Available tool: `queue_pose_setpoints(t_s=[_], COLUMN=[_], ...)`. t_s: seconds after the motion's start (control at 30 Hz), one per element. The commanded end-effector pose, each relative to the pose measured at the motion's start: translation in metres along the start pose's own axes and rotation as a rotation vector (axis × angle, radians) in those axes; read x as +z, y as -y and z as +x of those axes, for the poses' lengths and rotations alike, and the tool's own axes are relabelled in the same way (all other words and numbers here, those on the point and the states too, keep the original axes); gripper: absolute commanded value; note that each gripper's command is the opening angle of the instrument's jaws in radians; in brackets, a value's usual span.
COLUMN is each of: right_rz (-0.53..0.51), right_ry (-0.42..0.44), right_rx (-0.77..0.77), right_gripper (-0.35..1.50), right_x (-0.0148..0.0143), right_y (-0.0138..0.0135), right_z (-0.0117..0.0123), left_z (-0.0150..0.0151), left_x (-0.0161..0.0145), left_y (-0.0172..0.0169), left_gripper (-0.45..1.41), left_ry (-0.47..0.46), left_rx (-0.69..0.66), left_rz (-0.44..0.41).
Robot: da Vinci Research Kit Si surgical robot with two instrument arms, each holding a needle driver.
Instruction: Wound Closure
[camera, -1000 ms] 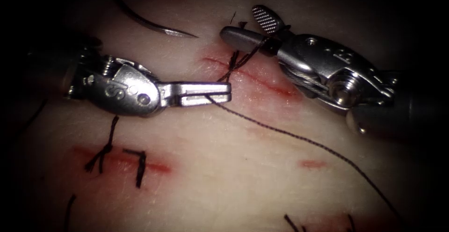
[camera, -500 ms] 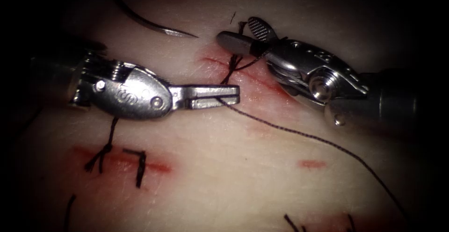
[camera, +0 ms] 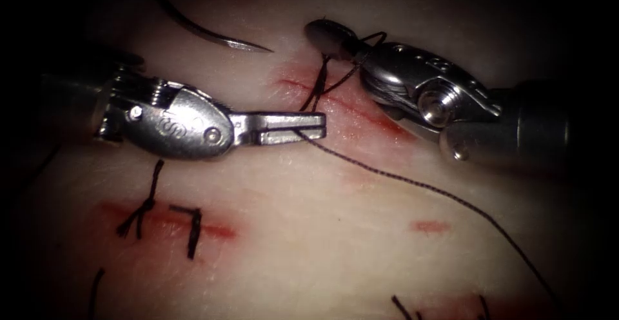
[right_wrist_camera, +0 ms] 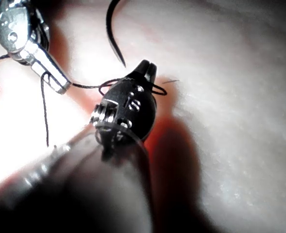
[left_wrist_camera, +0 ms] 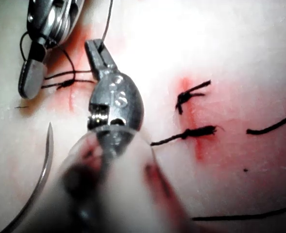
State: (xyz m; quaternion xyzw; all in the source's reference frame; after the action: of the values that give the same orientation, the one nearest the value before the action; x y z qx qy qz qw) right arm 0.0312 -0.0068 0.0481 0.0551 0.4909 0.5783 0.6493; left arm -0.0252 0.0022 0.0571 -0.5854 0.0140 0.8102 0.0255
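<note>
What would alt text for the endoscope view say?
Two tools meet over a red cut in the tissue: the left tool and the right tool each grip dark thread at a stitch. The curved needle lies free on the tissue, left of the cut.

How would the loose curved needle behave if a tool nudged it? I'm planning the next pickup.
The needle lies free on the tissue, so it would probably slide or pivot. It looks thin, stiff, polished steel: likely light and slippery.

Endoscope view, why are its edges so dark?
Endoscope view: light hits the middle tissue, edges fade black; glare on the left pincer, shut on thread. Right wrist view: the right pincer, shut on thread, throws a shadow; needle lies loose.
</note>
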Motion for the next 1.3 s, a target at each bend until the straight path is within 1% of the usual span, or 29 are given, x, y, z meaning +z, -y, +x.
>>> queue_pose_setpoints(t_s=[0.03, 0.13, 0.2, 0.23, 0.37, 0.4, 0.43, 0.53, 0.7, 0.93, 1.03, 1.3], right_rz=[0.014, 0.023, 0.043, 0.05, 0.066, 0.068, 0.07, 0.08, 0.1, 0.114, 0.121, 0.133], right_ry=[-0.015, -0.036, -0.075, -0.08, -0.081, -0.081, -0.084, -0.114, -0.118, -0.117, -0.114, -0.096], right_rx=[-0.021, -0.103, -0.146, -0.165, -0.196, -0.198, -0.205, -0.212, -0.237, -0.25, -0.257, -0.276], right_gripper=[-0.35, -0.35, -0.35, -0.35, -0.35, -0.35, -0.35, -0.35, -0.35, -0.35, -0.35, -0.35], right_x=[0.0005, -0.0006, -0.0014, -0.0017, -0.0028, -0.003, -0.0033, -0.0038, -0.0043, -0.0048, -0.005, -0.0055], right_y=[0.0012, 0.0024, 0.003, 0.0031, 0.0032, 0.0032, 0.0031, 0.0029, 0.0028, 0.003, 0.0034, 0.0044], right_z=[0.0002, 0.0006, 0.0002, 0.0, -0.0009, -0.001, -0.0012, -0.0016, -0.0023, -0.0032, -0.0035, -0.005], left_z=[-0.0003, 0.0001, 0.0003, 0.0003, -0.0001, -0.0003, -0.0005, -0.0011, -0.002, -0.0032, -0.0038, -0.0045], left_x=[0.0004, -0.001, -0.0024, -0.0028, -0.0047, -0.005, -0.0055, -0.0066, -0.0072, -0.0073, -0.0073, -0.0071], left_y=[0.0002, 0.0023, 0.004, 0.0045, 0.0069, 0.0075, 0.0082, 0.0104, 0.0133, 0.0167, 0.0185, 0.0211], left_gripper=[-0.45, -0.45, -0.45, -0.45, -0.45, -0.45, -0.45, -0.45, -0.45, -0.45, -0.45, -0.45], left_ry=[0.006, 0.022, 0.014, 0.012, 0.006, 0.002, -0.031, -0.083, -0.072, -0.023, 0.027, 0.167], left_rx=[-0.015, -0.039, -0.069, -0.074, -0.128, -0.179, -0.218, -0.227, -0.248, -0.262, -0.204, -0.07], left_rz=[0.008, 0.016, 0.023, 0.029, 0.041, 0.042, 0.03, 0.034, 0.042, 0.099, 0.146, 0.259])
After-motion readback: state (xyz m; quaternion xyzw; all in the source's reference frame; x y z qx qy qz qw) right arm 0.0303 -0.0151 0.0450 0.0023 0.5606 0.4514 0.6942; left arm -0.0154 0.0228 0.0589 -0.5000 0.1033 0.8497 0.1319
